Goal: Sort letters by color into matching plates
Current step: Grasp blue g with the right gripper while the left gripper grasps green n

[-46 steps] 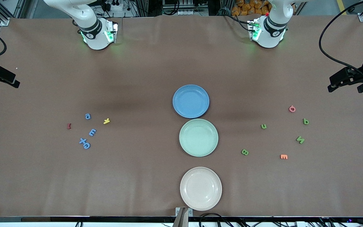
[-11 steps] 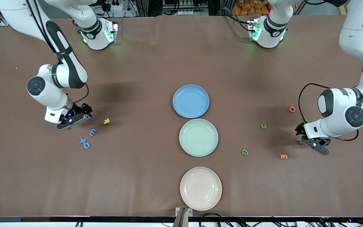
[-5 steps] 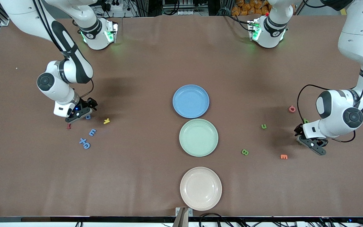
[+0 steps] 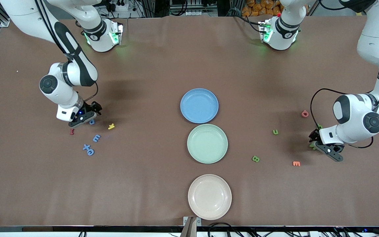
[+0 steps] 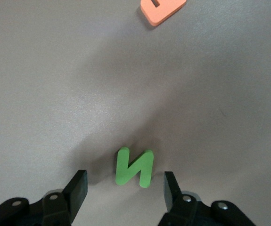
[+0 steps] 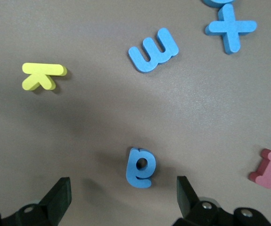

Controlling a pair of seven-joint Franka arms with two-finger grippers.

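Observation:
My right gripper point(image 4: 85, 116) is open, low over the table, with the blue letter "a" point(image 4: 91, 122) just ahead of its tips; the "a" also shows in the right wrist view point(image 6: 141, 167). Other blue letters point(image 4: 96, 138) point(image 4: 86, 147) point(image 4: 90, 151) lie nearer the camera. My left gripper point(image 4: 323, 146) is open and low, with a green "N" point(image 5: 134, 167) lying flat between its fingers point(image 5: 78, 186). Green letters "b" point(image 4: 319, 126), "u" point(image 4: 275, 132) and "B" point(image 4: 255, 159) lie around. The blue plate point(image 4: 199, 105) and mint green plate point(image 4: 207, 143) stand empty mid-table.
A beige-pink plate point(image 4: 209, 197) sits nearest the camera. A yellow letter point(image 4: 111, 126) and a dark red letter point(image 4: 71, 132) lie by the blue ones. An orange letter point(image 4: 296, 163) and a pink letter point(image 4: 305, 114) lie by the green ones.
Both arms came in from the table ends. In the last second my right gripper moved from over the dark red letter to the blue "a". My left gripper shifted only slightly.

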